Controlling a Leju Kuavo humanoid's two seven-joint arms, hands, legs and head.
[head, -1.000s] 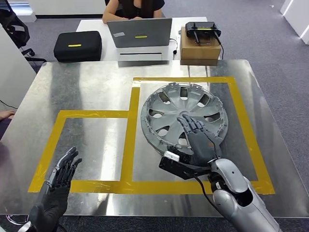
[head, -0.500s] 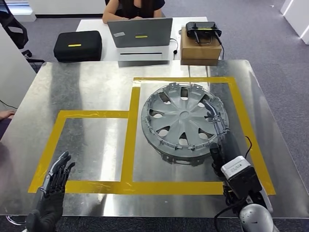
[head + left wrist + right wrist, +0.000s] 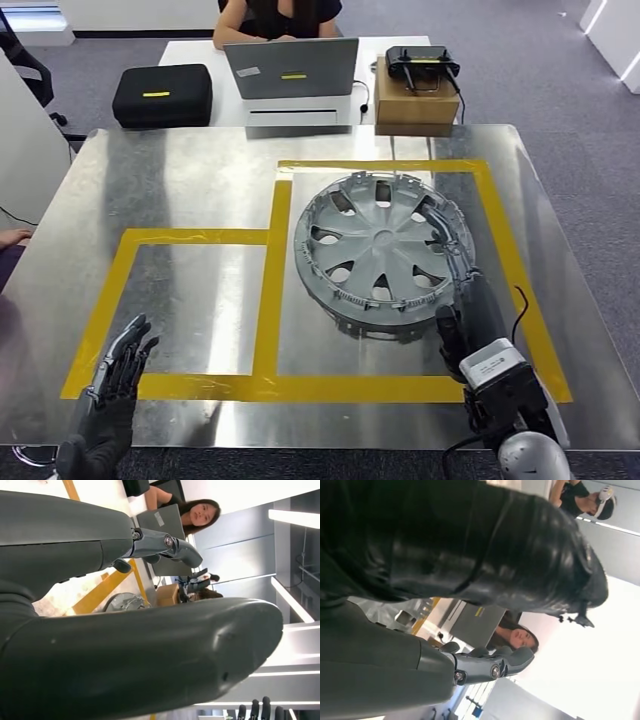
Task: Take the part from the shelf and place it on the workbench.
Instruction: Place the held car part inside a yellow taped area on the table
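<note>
**Hubcap on bench, both hands off it**

Hubcap (image 3: 383, 243) lies flat on the bench (image 3: 189, 190), inside the larger yellow tape (image 3: 278, 270) box, toward the bench's right half; grey, spoked, face up; its far rim sits close to the box's far line but inside it.

R hand (image 3: 462, 290) at the hubcap's right-near edge; palm side-on, fingers (image 3: 447, 238) stretched forward along the rim, loosely apart, clamped on nothing; whether fingertips touch the rim, can't tell. Wrist camera block w/ white label sits just behind the hand, cable trailing off it.

L hand (image 3: 113, 385) well apart from the hubcap, over the near-left corner of the smaller tape box; fingers spread, empty; hovers at the bench's near edge.

Wrist views: L wrist shows a thick grey thumb (image 3: 151, 650) and one extended finger (image 3: 166, 545), nothing between them; R wrist view much the same, dark cover up close, a finger (image 3: 490, 665) out straight.

Beyond the bench: white desk w/ laptop (image 3: 293, 67), person (image 3: 275, 15) seated behind it; black case (image 3: 161, 95) to the left; cardboard box (image 3: 413, 100) to the right w/ a black device (image 3: 420, 60) on top. Grey carpet around.
</note>
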